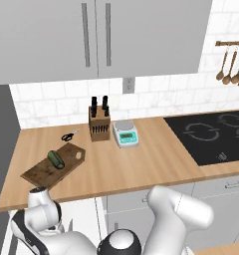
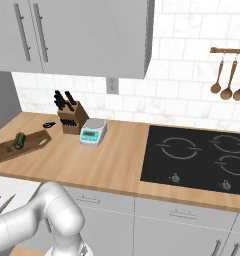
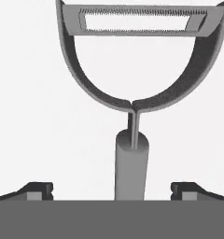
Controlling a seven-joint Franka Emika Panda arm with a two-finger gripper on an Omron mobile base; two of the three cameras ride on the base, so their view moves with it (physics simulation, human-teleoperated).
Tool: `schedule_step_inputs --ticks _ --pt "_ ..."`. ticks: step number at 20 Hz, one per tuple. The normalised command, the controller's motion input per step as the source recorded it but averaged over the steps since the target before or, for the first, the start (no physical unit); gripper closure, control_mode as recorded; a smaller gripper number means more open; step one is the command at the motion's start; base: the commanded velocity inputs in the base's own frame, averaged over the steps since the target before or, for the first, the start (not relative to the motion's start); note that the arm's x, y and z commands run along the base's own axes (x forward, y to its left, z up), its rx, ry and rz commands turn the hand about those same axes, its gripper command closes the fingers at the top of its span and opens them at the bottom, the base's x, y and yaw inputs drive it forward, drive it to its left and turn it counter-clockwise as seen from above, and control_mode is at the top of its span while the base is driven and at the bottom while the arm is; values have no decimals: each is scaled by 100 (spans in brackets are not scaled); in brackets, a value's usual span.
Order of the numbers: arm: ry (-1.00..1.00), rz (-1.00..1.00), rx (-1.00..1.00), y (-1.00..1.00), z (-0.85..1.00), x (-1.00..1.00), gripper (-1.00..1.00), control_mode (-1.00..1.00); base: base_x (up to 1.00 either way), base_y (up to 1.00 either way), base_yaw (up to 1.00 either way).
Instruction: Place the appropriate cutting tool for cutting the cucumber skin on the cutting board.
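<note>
Jaws spread wide, holding nothing, gripper [image 3: 112, 189] straddling the grey handle of the peeler [image 3: 131, 114], which lies between the fingertips [image 3: 39, 189] on a white surface. Step in hand, likely: grasping; next, closing on the handle, then carrying to the cutting board [image 1: 54, 168] beside the cucumber [image 1: 56, 159].

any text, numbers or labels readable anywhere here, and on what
No readable text anywhere.
kitchen scale: its display panel shows marks too small and blurred to read.
cooktop: only ring outlines and small control symbols, no legible characters.
knife block, cutting board, peeler: no markings seen.
</note>
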Motion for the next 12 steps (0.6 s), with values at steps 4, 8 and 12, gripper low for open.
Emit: schedule_step_inputs --ticks 4,8,12 --pt "-1 0 -3 3 -36 2 100 -100 0 0 0" --pt "-4 0 -7 13 -37 0 100 -100 0 0 0" --pt "-4 0 0 9 -13 0 100 -100 0 0 0"
